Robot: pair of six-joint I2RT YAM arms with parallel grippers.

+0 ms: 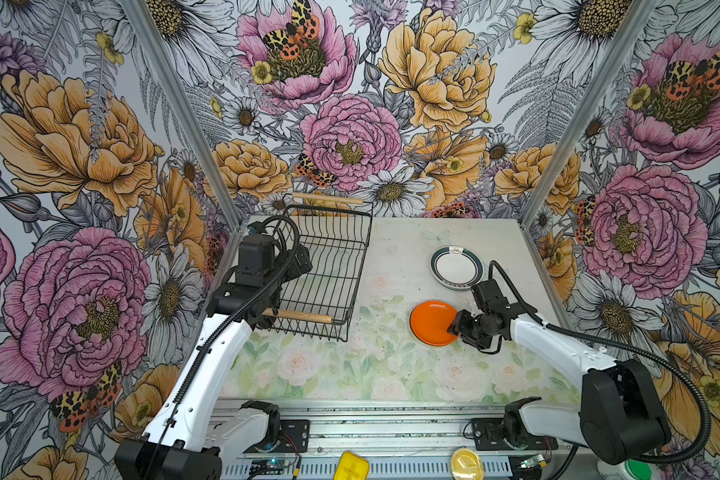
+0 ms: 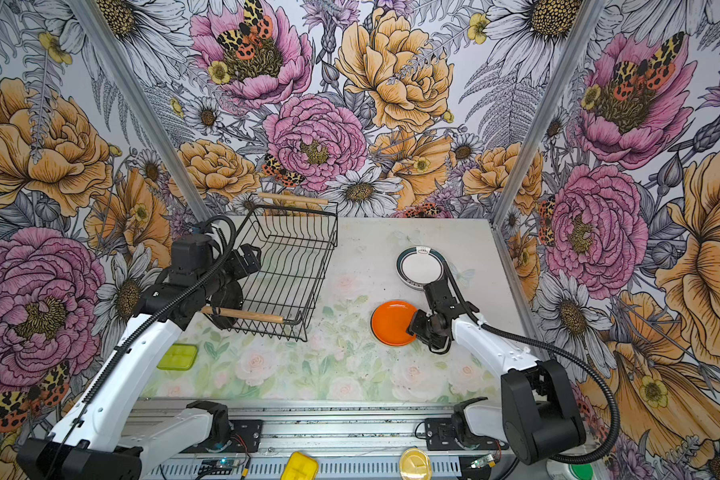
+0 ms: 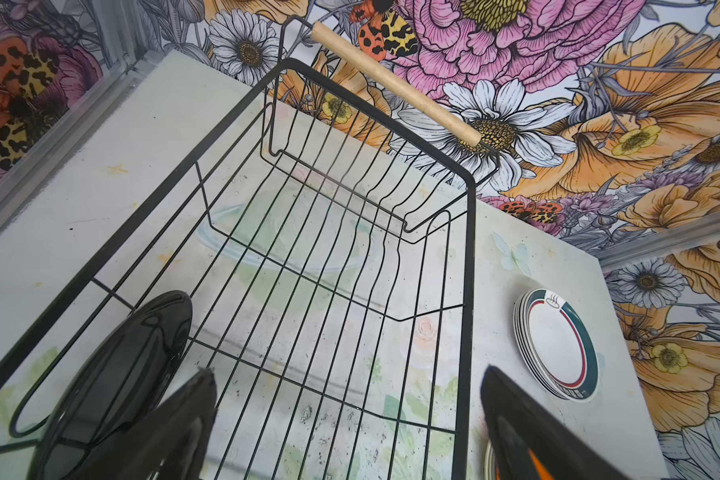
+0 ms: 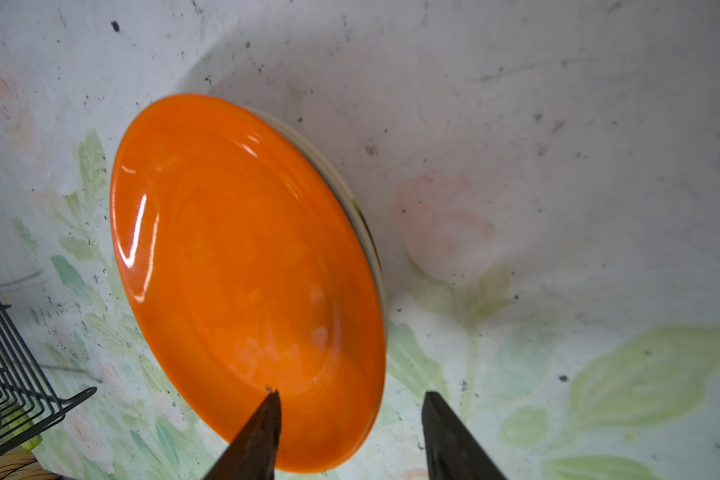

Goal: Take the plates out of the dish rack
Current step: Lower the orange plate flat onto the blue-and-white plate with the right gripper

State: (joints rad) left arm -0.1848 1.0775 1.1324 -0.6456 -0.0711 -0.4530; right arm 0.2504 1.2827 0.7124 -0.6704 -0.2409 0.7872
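The left wrist view looks down into the dish rack [image 3: 469, 291]. Its wire floor is bare apart from one black plate [image 3: 117, 374], which stands on edge between the dividers at the end by the near wooden handle [image 1: 304, 316]. A lime-green tray [image 2: 177, 356] lies on the counter [image 2: 350, 374] just in front of the rack's near left corner. It shows in a top view and not in the left wrist view. The right wrist view reveals cream rims under the orange plate [image 4: 242, 270], so that plate lies on top of a low stack.

The left gripper [image 3: 348, 374] hangs over the rack's near end with its jaws spread wide and nothing between them. The black plate stands just outside one finger, not in the gap.

The right gripper [image 4: 350, 395] is low beside the orange plate, to the right of the rack's near end. Its jaws are partway apart and pinch nothing. One fingertip [image 4: 272, 399] lies over the plate's surface near the rim, and the other is over bare counter just past the rim, so the plate's edge falls between them. Whether the first fingertip touches the glaze I cannot tell.

A stack of white plates [image 1: 456, 268] with teal rim bands lies flat to the right of the rack, farther back than the orange one and apart from both grippers.
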